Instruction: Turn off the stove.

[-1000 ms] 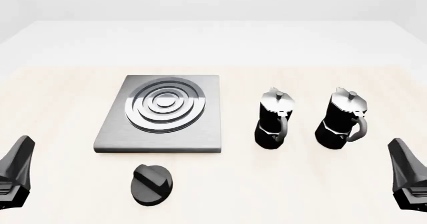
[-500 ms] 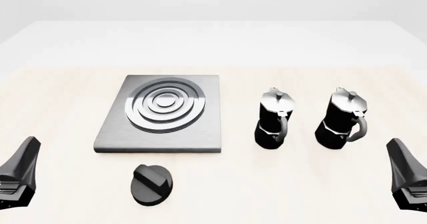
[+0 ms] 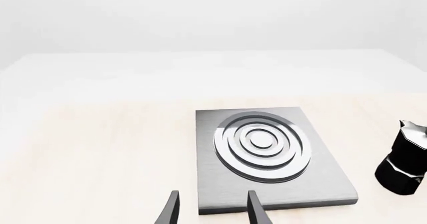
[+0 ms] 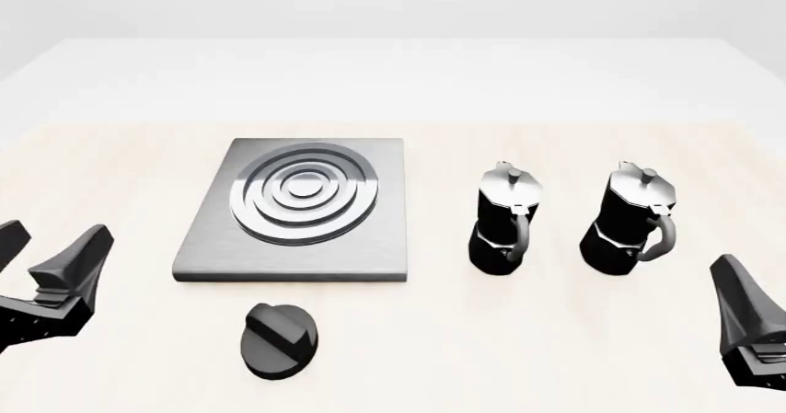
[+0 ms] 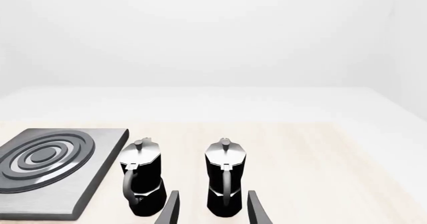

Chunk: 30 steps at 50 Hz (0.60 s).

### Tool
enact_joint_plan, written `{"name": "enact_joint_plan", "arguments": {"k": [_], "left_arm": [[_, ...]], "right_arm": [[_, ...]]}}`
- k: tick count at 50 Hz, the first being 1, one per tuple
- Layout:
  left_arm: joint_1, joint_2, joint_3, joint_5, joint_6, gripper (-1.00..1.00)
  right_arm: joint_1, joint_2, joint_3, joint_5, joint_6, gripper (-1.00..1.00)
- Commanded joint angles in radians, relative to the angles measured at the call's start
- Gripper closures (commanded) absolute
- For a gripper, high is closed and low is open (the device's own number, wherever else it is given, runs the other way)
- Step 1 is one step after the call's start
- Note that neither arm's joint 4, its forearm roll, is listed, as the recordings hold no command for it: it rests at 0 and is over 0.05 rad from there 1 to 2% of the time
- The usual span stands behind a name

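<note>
A pale wood-grain table [image 4: 123,155] sits in a plain white room. The stove [image 4: 294,209] lies flat left of centre, its black knob [image 4: 280,339] just in front, apart from it. Two pots [image 4: 506,218] stand upright to the right. The left gripper [image 4: 43,247] and right gripper [image 5: 210,209] hover with fingers spread, empty.

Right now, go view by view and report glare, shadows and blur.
Front view: sharp, flat even light, only faint shadows under the knob and stove. Left wrist view: crisp, soft sheen on the burner rings. Right wrist view: moka pots sharp, background washed white.
</note>
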Motion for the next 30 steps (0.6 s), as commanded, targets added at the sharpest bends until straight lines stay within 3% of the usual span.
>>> {"name": "enact_joint_plan", "arguments": {"k": [1, 9, 14, 21, 30], "left_arm": [[-0.056, 0.147, -0.098, 0.044, 0.017, -1.0], [-0.1, 0.165, -0.16, 0.165, 0.022, -1.0], [-0.128, 0.219, -0.166, 0.179, 0.04, -1.0], [-0.192, 0.302, -0.162, 0.203, 0.009, -1.0], [-0.242, 0.416, -0.18, 0.227, 0.048, -1.0]], "right_arm": [[0.002, 0.003, 0.0, -0.002, 0.003, -1.0], [-0.001, 0.004, 0.0, -0.004, 0.0, -1.0], [0.002, 0.003, 0.001, -0.002, -0.002, -1.0], [0.002, 0.003, 0.0, -0.002, 0.001, -1.0], [0.009, 0.01, 0.001, -0.006, 0.004, -1.0]]}}
